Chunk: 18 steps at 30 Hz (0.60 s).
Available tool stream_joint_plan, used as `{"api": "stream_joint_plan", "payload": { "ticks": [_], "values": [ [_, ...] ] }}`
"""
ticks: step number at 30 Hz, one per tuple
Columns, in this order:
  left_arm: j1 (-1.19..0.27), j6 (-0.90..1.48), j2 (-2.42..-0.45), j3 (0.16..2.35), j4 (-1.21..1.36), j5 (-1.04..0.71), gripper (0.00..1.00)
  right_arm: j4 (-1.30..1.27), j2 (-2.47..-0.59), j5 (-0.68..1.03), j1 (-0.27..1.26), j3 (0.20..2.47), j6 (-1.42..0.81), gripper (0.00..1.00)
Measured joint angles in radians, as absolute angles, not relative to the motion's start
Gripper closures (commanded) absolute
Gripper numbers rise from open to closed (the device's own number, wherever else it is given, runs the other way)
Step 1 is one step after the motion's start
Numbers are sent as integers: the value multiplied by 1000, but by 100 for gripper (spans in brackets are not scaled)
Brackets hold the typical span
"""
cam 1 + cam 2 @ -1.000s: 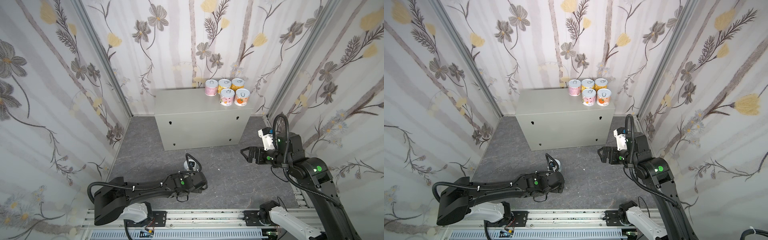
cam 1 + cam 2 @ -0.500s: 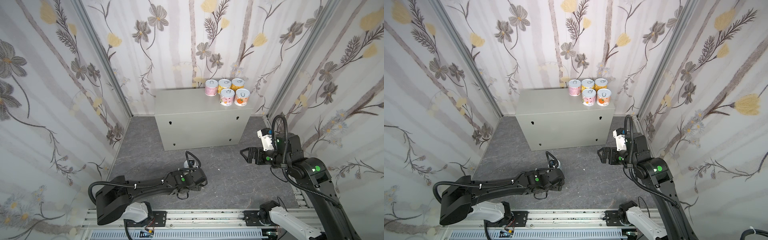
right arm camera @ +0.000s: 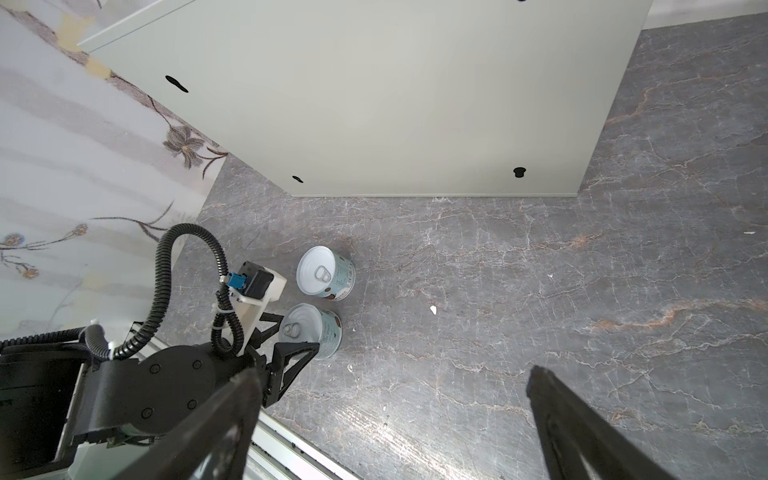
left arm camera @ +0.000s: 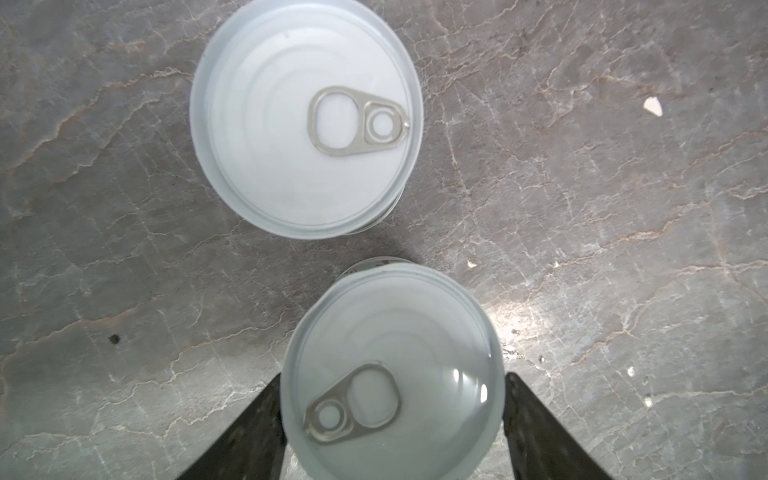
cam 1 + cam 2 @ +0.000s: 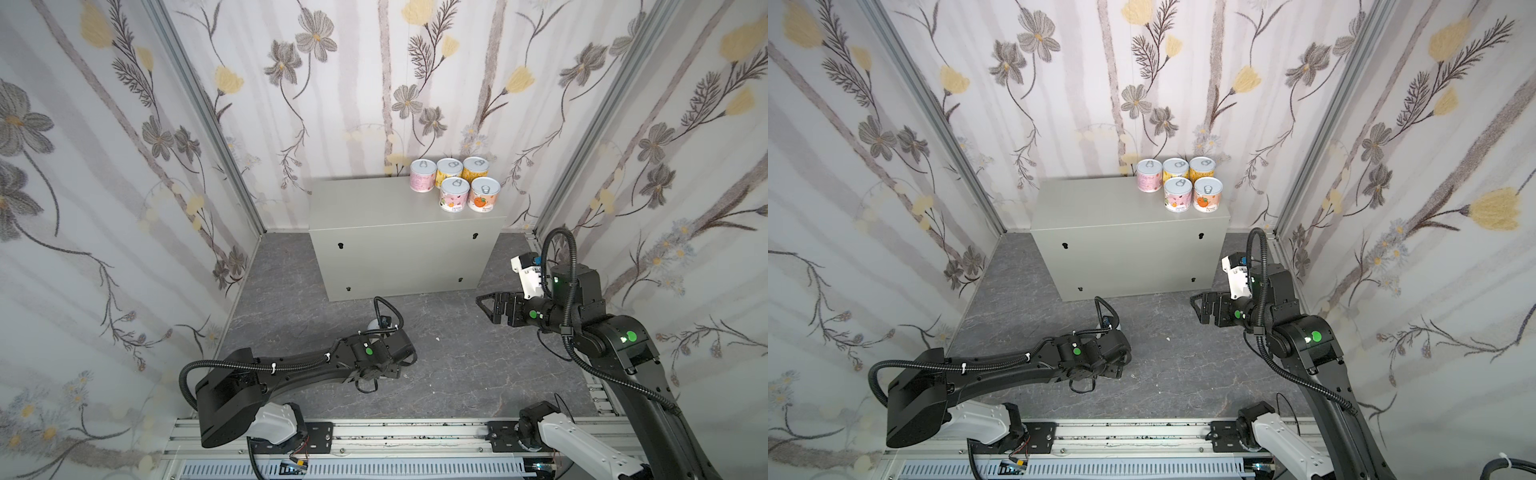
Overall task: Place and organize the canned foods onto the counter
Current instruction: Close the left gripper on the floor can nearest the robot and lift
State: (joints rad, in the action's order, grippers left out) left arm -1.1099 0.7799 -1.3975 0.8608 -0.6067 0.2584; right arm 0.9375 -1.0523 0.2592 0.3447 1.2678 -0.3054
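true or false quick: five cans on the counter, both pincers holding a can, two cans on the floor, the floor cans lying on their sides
1. Five cans stand on the counter. True.
2. Both pincers hold a can. False: the left pincer is shut on a floor can; the right pincer is open and empty.
3. Two cans are on the floor. True: the gripped one and its neighbour.
4. The floor cans lie on their sides. False: both stand upright, lids up.
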Motion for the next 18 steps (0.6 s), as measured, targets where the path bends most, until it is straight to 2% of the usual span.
{"api": "stream_joint_plan", "payload": {
  "ticks": [7, 18],
  "values": [
    [-1109, 734, -1325, 930, -676, 265, 41, 927, -1044, 268, 345, 1250, -291, 0],
    [-1086, 619, -1206, 1131, -770, 234, 43, 889, -1038, 308, 345, 1231, -223, 0]
  ]
}}
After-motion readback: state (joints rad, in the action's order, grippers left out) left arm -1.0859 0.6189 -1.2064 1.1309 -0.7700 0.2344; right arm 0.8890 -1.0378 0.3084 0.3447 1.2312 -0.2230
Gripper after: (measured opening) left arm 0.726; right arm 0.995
